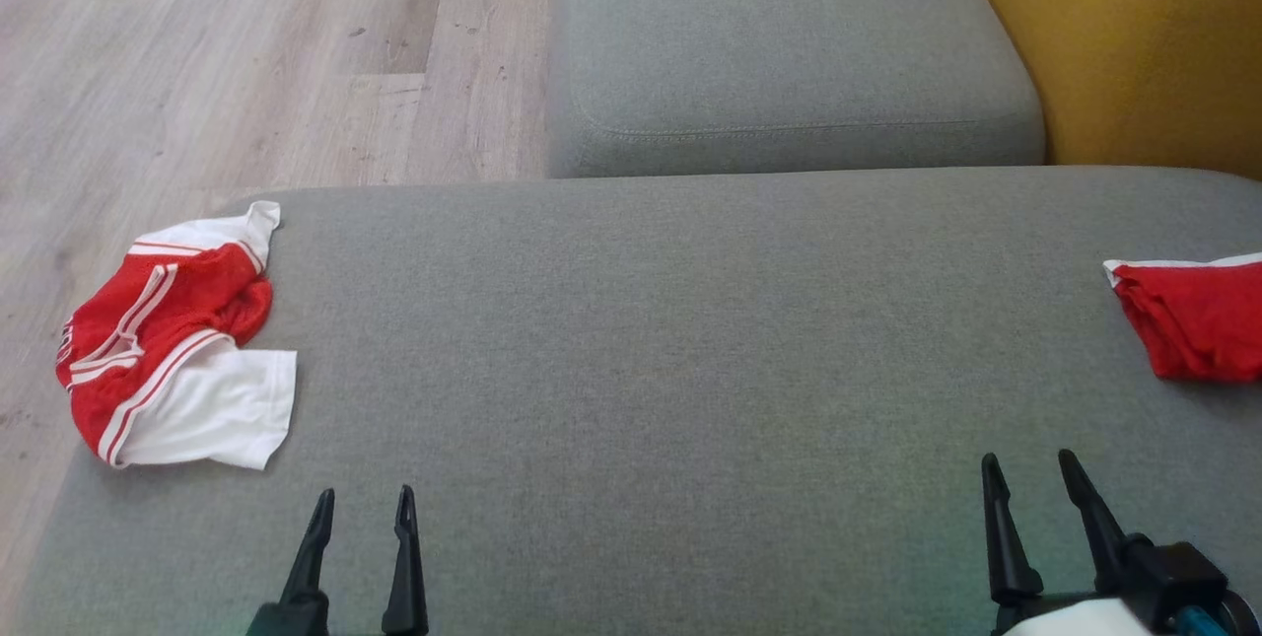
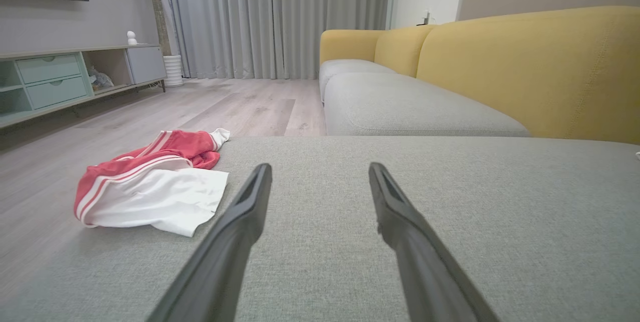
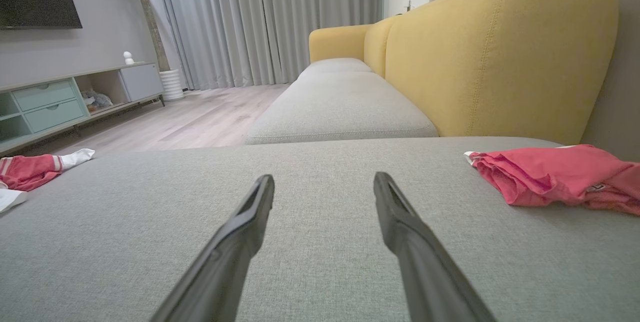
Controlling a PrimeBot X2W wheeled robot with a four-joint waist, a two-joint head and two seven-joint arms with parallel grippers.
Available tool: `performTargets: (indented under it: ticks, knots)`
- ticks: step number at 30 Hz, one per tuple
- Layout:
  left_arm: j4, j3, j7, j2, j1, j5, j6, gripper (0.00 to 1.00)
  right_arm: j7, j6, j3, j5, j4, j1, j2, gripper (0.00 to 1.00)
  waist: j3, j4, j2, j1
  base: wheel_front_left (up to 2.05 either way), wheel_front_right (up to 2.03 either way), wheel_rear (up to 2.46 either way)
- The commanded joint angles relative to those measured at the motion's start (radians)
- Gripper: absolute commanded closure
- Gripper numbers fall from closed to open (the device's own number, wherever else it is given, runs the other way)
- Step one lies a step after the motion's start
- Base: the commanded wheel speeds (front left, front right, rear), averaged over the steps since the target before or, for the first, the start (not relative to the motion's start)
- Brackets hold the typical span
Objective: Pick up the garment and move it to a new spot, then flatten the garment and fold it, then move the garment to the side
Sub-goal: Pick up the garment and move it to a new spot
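Crumpled red-and-white mesh garment [image 1: 177, 340] is seen lying at the left end of the wide grey woven-fabric cushion [image 1: 641, 370], close to its left edge. A white panel is turned toward the robot and the red, white-striped part is bunched behind it. In the left wrist view the garment [image 2: 150, 187] is shown to the left of the fingers and apart from them. A plain red bunched cloth with a white hem [image 1: 1193, 320] is laid at the right end of the same cushion, well apart from the garment; in the right wrist view this red cloth [image 3: 555, 182] is shown to the right of the fingers, untouched.

The left gripper [image 1: 365, 493] is held over the near part of the cushion, just right of the garment, with its two long dark fingers spread and nothing between them; the same gap is shown around the left gripper [image 2: 320, 167] in its own wrist view. The right gripper [image 1: 1028, 459] is likewise released and empty, its fingers parted over bare grey fabric. Whether either gripper's fingers touch the cushion cannot be told.

Beyond the cushion a second grey seat cushion [image 1: 789, 44] is set against a mustard-yellow upholstered backrest [image 1: 1134, 25], with pale wood-plank floor [image 1: 246, 25] to the left. Grey pleated curtains [image 2: 275, 17] and a low cabinet with pale green drawers [image 2: 50, 82] are seen across the room.
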State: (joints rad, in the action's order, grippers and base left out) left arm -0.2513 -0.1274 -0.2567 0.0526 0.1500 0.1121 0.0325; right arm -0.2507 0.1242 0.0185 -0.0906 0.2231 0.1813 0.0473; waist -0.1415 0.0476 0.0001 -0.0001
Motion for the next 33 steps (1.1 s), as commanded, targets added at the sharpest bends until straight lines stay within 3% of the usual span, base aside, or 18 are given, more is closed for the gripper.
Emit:
performTargets:
  ticks: [1,6,20,26,33]
  knots:
    - [0.032,0.026,-0.005,-0.002,-0.05,0.002,0.007,0.0,-0.011,0.007,-0.024,0.004,-0.032,-0.021,0.006,0.0,0.002,0.006,-0.0001,0.0001,0.0,0.0,0.0]
    - [0.041,0.025,-0.005,-0.002,-0.058,0.007,0.012,0.0,-0.011,0.007,-0.028,0.0,-0.032,-0.023,0.005,0.0,0.011,0.063,-0.0001,0.0001,0.0,0.0,0.0]
    - [0.079,0.089,-0.005,-0.002,-0.053,0.001,0.016,0.0,-0.011,0.007,-0.063,-0.024,-0.026,-0.074,0.003,0.0,0.058,0.377,-0.0001,0.0001,0.0,0.0,0.0]
    - [0.129,0.157,-0.005,-0.002,-0.045,0.015,0.035,0.0,-0.011,0.007,-0.101,-0.001,-0.004,-0.129,0.003,0.0,0.106,0.423,-0.0001,0.0001,0.0,0.0,0.0]
    - [0.183,0.201,-0.005,-0.002,-0.112,-0.02,0.007,0.0,-0.011,0.007,-0.105,0.012,-0.016,-0.129,0.043,0.0,0.17,0.47,-0.0001,0.0001,0.0,0.0,0.0]
